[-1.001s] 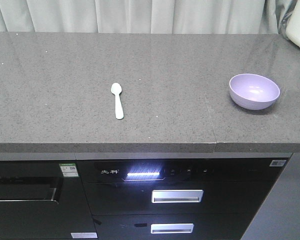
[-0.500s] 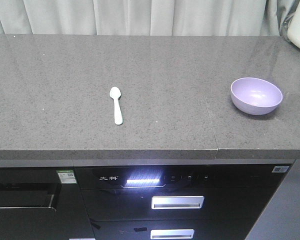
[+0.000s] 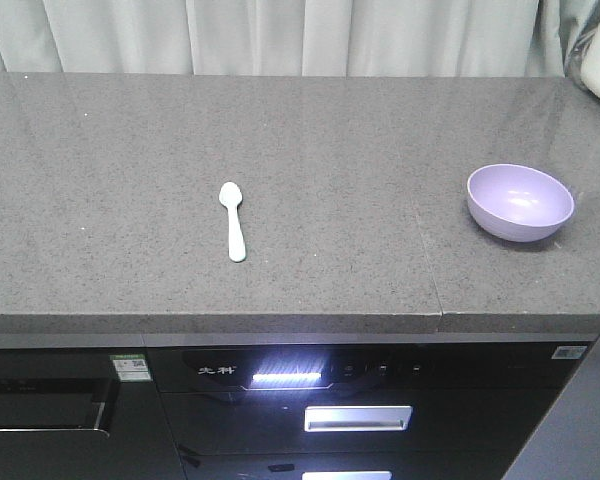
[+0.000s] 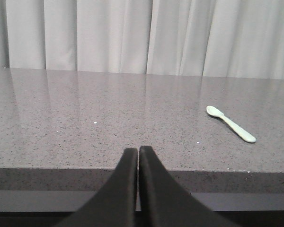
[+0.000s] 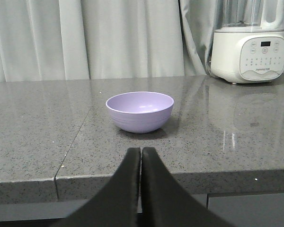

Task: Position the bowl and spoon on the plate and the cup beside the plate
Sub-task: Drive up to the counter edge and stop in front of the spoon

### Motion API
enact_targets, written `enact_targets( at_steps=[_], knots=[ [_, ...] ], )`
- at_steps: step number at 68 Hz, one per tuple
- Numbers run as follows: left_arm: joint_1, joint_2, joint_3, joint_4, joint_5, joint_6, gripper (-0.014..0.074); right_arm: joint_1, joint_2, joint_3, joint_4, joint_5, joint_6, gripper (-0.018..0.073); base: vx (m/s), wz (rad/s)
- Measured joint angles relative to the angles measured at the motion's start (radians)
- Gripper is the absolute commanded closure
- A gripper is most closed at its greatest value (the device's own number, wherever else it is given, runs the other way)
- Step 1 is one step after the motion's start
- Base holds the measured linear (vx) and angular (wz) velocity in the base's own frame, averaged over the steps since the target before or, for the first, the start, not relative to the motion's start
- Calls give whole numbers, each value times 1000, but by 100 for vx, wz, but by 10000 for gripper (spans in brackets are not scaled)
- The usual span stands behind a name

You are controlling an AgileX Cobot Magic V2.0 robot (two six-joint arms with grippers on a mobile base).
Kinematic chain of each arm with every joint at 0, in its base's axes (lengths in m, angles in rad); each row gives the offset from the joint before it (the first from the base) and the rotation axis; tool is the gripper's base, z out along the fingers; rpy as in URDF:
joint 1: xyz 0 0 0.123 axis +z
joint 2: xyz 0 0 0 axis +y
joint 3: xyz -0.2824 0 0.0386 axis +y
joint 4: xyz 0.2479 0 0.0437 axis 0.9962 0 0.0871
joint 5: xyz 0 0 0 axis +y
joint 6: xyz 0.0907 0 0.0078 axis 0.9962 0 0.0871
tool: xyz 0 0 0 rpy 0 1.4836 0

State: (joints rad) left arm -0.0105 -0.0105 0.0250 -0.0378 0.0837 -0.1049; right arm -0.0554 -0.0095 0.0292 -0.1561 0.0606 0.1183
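Both pincers are seen clenched and empty. The left pincer (image 4: 138,150) is held before the near edge of the surface (image 3: 110,200), and the right pincer (image 5: 141,150) likewise, with nothing between its jaws. No part of the task is judged to be done.

The spoon (image 3: 234,225) lies flat near the middle of the surface, with its scoop toward the far side and its handle toward the near edge. The bowl (image 3: 519,203) stands upright well to the right of it, just right of a seam (image 3: 427,240) in the surface. No plate and no cup can be found in any view, so the place for setting things down cannot be fixed from here.

Several failures are to be feared:
- **Clenched jaws:** if the jaws are not released before the approach, either thing would be knocked rather than taken.
- **The spoon:** being thin and flat on hard stone, it may be pushed instead of lifted and skidded toward the near edge, where it could be lost.
- **The bowl:** being smooth and curved, it may be tipped or squeezed out if it is gripped off-centre at the rim. If it is dragged leftward, it may catch on the seam.
- **The blender:** a blender (image 5: 250,42) stands at the far right, beyond the bowl, and could be struck by a wide swing of the right arm.
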Motion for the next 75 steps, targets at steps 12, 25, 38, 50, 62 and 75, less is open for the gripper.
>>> enact_targets(
  at_steps=[12,25,38,50,62,75],
  knots=[
    [0,0,0,0,0,0,602,0,0,0,0,0,0,564,4,0],
    [0,0,0,0,0,0,602,0,0,0,0,0,0,564,4,0],
    [0,0,0,0,0,0,602,0,0,0,0,0,0,564,3,0],
    [0,0,0,0,0,0,602,0,0,0,0,0,0,564,3,0],
    [0,0,0,0,0,0,602,0,0,0,0,0,0,564,2,0],
    [0,0,0,0,0,0,602,0,0,0,0,0,0,564,2,0]
  ],
)
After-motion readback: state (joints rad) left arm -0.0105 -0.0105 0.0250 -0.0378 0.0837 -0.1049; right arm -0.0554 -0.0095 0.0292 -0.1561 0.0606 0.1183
